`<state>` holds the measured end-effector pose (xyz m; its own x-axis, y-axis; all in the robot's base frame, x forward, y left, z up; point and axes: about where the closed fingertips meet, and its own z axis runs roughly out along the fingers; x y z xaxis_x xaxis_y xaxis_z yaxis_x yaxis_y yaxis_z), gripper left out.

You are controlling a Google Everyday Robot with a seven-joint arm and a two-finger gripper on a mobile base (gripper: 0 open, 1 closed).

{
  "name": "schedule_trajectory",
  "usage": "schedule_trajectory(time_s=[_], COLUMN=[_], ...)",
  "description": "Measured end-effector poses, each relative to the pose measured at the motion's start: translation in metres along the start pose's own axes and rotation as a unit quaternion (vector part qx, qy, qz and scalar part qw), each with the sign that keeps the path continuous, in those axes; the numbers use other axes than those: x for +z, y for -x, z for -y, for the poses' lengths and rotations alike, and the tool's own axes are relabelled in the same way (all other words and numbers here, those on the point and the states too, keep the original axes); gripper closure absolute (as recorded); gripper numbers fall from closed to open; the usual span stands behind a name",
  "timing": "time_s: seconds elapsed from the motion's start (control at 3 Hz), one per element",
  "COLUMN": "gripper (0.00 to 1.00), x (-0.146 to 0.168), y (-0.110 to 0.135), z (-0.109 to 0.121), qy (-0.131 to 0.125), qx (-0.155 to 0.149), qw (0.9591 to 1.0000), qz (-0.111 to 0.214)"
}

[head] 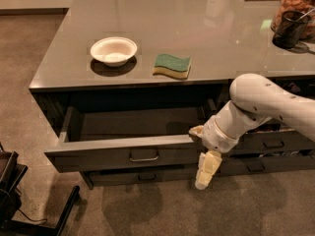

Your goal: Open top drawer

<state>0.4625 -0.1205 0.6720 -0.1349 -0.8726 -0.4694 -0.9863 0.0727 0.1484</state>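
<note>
**Camera view: top drawer stands out, end effector at its right end**

Camera view is the only one I have. The top drawer (98,157) is pulled well out from the bench (211,38) toward the near side, its inside bare and in shadow. I judge the task all but done. Its single loop handle (144,156) sits at the middle of the front, with nothing on it.

My end effector (203,154) is at the right end of that drawer front, up against its top edge and well right of the handle. I judge it is placed there to draw the front along by its edge or corner and not by the loop. It is spread, and it grips nothing. My arm reaches in from the right, crossing in front of the right-hand drawers.

On the benchtop, set back from the near edge and so clear of the drawer's travel:
- one white bowl (113,50), left;
- one green and yellow sponge (171,65), just right of the bowl, apart from it;
- one dark cup (290,28), far right.

I count four loop handles in all: the top drawer's, one on the slimmer drawer (139,177) beneath it, and two on the short drawers (269,144) at the right.
</note>
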Motion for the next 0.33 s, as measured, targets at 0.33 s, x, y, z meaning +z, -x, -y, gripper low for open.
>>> schedule_trajectory(time_s=[0.33], gripper=[0.0], x=[0.0], y=[0.0], z=[0.0], qy=[0.0], qx=[0.0], qw=[1.0], qz=[0.0])
